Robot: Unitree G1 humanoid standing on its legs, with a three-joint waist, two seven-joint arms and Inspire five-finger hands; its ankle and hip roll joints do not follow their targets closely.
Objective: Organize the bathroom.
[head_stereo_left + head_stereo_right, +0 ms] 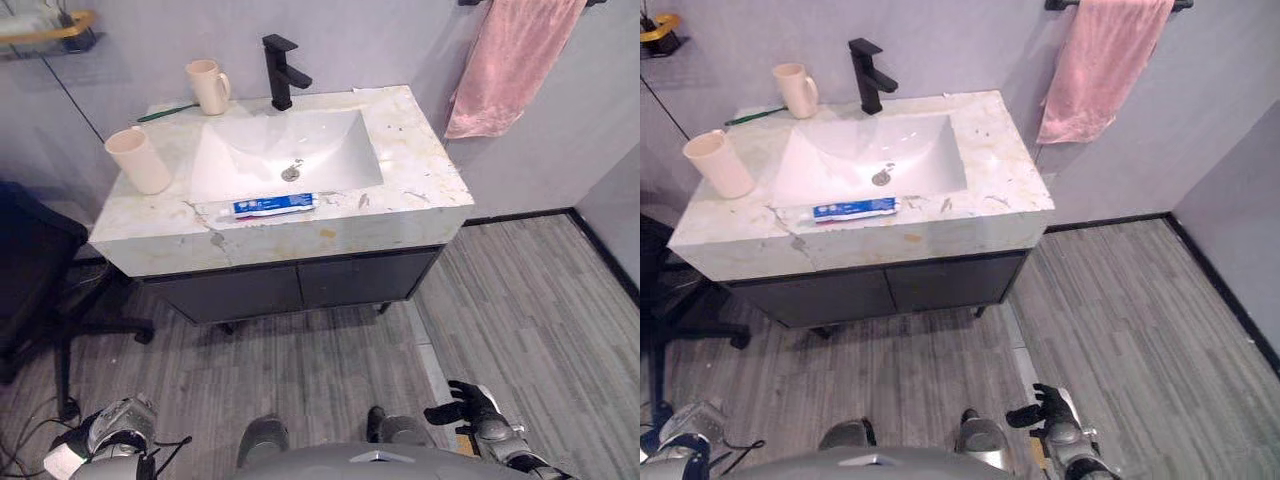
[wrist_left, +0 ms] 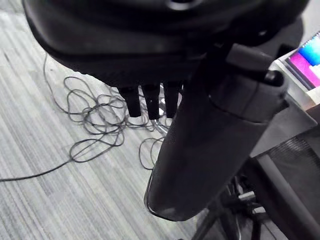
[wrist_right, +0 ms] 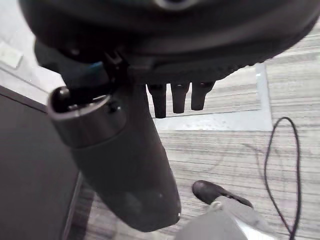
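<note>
Marble-patterned worktop (image 1: 400, 190) stood on a dark cabinet (image 1: 300, 285) against a grey wall, with a white sink (image 1: 330, 150) sunk into it. A black tap (image 1: 283, 70) stood upright at the back edge of the sink.

Toothpaste tube (image 1: 275, 205), blue and white, lay flat on the front strip of the worktop, just in front of the sink. One beige cup (image 1: 140, 160) stood upright on the left part of the worktop, beside the sink. A second beige cup with a handle (image 1: 209, 86) stood upright at the back left, near the tap. A green toothbrush (image 1: 165, 113) lay flat on the worktop by that handled cup; contact between the two could not be told.

A pink towel (image 1: 510, 65) hung from a dark rail on the wall, right of the worktop. A dark office chair (image 1: 40, 280) stood on the grey plank floor (image 1: 520, 320), left of the cabinet.

Left hand (image 2: 150, 102) hung low over the floor, well apart from the worktop; fingers straight and relaxed, holding nothing. Right hand (image 1: 468, 405) was low at the right, over the floor, also well apart from the worktop; fingers and thumb loosely extended, nothing held.
</note>
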